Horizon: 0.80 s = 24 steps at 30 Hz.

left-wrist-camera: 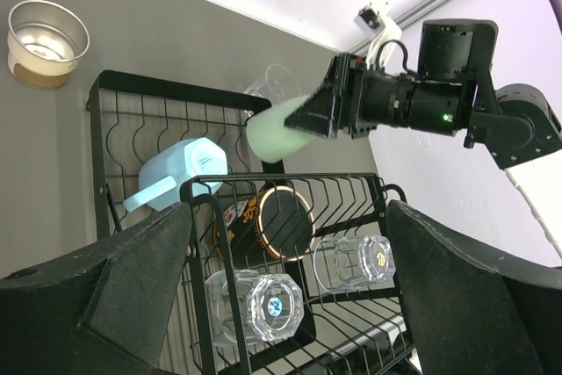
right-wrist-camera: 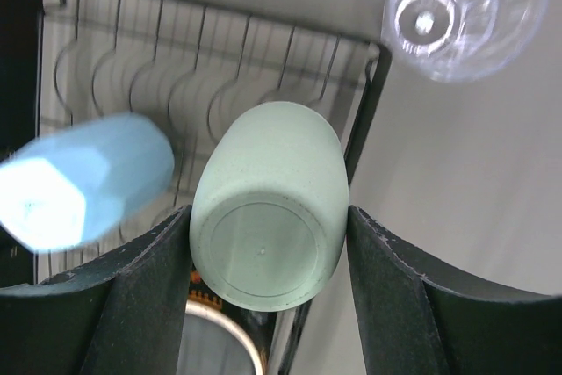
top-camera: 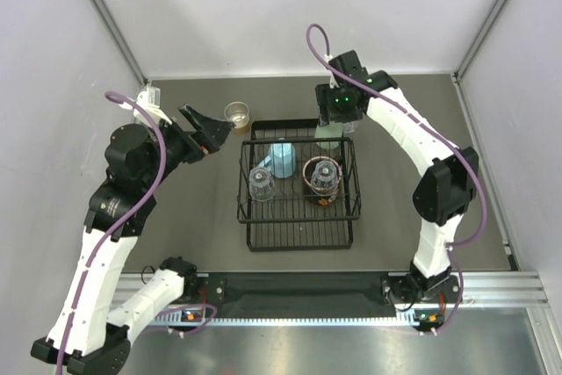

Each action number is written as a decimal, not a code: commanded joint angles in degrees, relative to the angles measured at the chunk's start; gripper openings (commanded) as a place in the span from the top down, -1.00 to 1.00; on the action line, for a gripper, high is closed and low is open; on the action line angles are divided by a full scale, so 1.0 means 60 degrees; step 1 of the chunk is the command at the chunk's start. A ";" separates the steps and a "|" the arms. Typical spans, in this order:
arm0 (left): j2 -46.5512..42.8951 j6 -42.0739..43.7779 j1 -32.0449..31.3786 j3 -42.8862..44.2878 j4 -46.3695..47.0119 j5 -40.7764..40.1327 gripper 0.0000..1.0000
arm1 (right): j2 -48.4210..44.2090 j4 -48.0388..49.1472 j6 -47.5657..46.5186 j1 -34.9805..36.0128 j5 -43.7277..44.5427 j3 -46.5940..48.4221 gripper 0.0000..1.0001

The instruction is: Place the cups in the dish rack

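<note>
- Right gripper (right-wrist-camera: pixel 266 217) clamps the pale green tumbler (right-wrist-camera: pixel 281 164); I have it tilted over the far right edge of the dish rack (top-camera: pixel 299 233).
- Left gripper (top-camera: pixel 213 126) wide open, empty, left of the dish rack.
- Light blue mug (top-camera: pixel 282 160) lies inside.
- Tan cup (top-camera: pixel 237 115) on table (top-camera: pixel 193 217), beyond far left corner.

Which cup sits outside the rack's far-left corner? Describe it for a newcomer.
Find the black wire dish rack in the middle of the grey table. Just beyond its far-left corner a tan cup stands upright, mouth up. Unlike the blue mug and clear glass in the rack, it is opaque brown with a shiny pale inside.
</note>
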 commanded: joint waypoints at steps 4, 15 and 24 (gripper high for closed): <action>-0.0038 -0.0050 -0.0014 -0.0032 -0.0154 0.0093 -0.94 | 0.0601 0.1181 0.0077 0.0199 0.0711 0.0689 1.00; -0.0008 -0.0036 -0.0014 0.0085 -0.0345 0.0079 -0.94 | 0.0939 0.2631 -0.0114 0.0273 0.1400 0.0192 1.00; -0.0023 -0.0036 -0.0029 0.0144 -0.0492 -0.0024 -0.94 | 0.1217 0.2690 -0.0113 0.0272 0.1473 -0.0116 0.85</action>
